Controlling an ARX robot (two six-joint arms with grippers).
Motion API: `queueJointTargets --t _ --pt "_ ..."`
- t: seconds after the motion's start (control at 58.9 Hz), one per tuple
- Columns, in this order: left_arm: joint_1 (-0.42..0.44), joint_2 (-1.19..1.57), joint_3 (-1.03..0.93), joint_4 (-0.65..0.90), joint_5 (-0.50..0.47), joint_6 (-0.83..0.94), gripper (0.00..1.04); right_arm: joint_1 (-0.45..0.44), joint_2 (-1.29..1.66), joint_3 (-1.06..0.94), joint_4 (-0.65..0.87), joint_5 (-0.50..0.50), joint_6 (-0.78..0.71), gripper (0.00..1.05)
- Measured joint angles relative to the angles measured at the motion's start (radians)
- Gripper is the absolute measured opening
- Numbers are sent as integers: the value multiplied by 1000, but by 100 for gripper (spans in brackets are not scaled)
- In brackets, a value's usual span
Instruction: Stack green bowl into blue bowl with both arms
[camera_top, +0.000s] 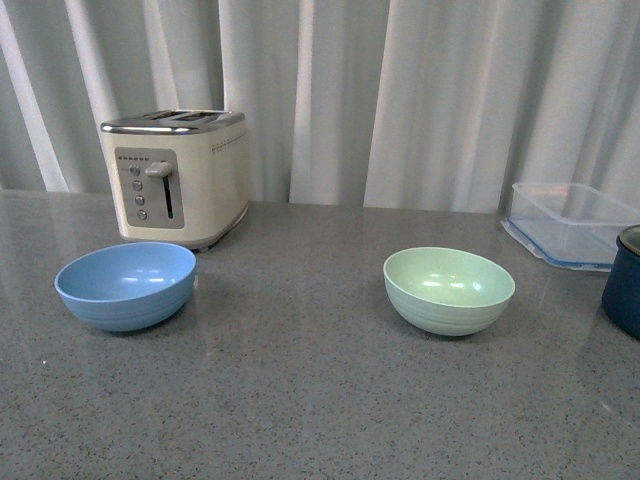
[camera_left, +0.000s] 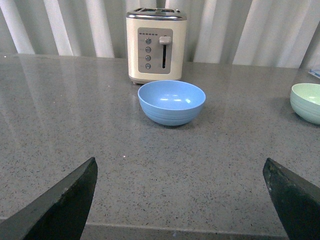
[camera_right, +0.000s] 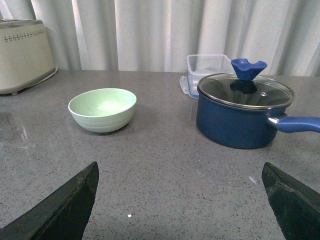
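Observation:
The green bowl (camera_top: 449, 288) stands upright and empty on the grey counter, right of centre. The blue bowl (camera_top: 126, 285) stands upright and empty at the left, in front of the toaster. Neither arm shows in the front view. In the left wrist view the blue bowl (camera_left: 171, 102) lies well ahead of my open, empty left gripper (camera_left: 180, 165), with the green bowl (camera_left: 307, 102) at the edge. In the right wrist view the green bowl (camera_right: 102, 109) lies ahead and to one side of my open, empty right gripper (camera_right: 180, 167).
A cream toaster (camera_top: 176, 176) stands behind the blue bowl. A clear plastic container (camera_top: 570, 222) sits at the back right. A dark navy pot (camera_right: 244, 110) with a glass lid and a long handle stands beside the green bowl. Curtains hang behind the counter (camera_top: 300, 400).

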Motion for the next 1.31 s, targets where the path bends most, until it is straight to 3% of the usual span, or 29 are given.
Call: queueJointTargets --t 1.121,1.138,1.206,1.223,1.308 --pt "0 0 0 0 0 0 98 0 0 0 0 0 0 95" --pt "-4 2 0 2 -9 3 98 0 0 0 0 0 0 95" --pt "-87 80 1 106 -354 84 98 0 0 0 0 0 0 95" --pt "-88 102 2 123 -394 91 98 0 0 0 0 1 0 95" --pt "-40 271 28 202 -423 112 98 -1 0 0 0 0 0 95"
